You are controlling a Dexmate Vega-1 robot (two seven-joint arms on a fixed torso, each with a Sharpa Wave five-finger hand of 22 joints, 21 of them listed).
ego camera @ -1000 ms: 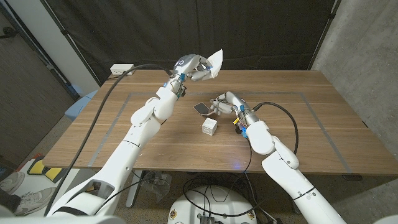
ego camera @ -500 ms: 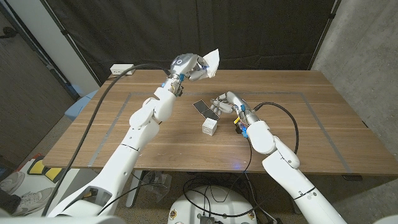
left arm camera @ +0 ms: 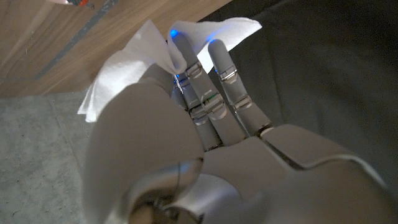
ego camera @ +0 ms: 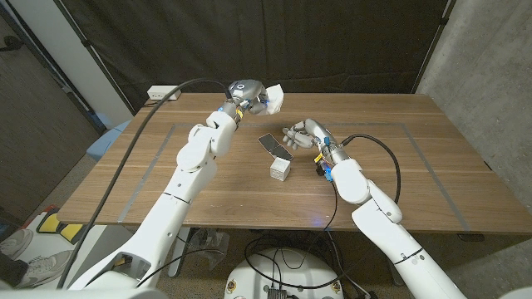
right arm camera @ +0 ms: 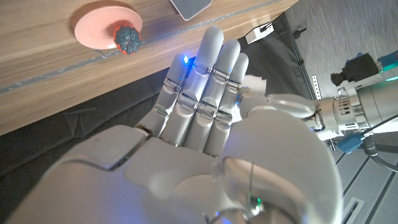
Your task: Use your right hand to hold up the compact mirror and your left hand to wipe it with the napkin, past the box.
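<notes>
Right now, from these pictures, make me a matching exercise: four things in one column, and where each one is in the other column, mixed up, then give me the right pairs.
Column one:
1. napkin
2. compact mirror
3. box
4. power strip

Column two:
A. on the table, just on the robot's side of the mirror
B. at the table's far left corner
C. held in the left hand, above the table's far edge
D. lying flat below the right hand, near the table's middle

Right pairs: 1-C, 2-D, 3-A, 4-B
</notes>
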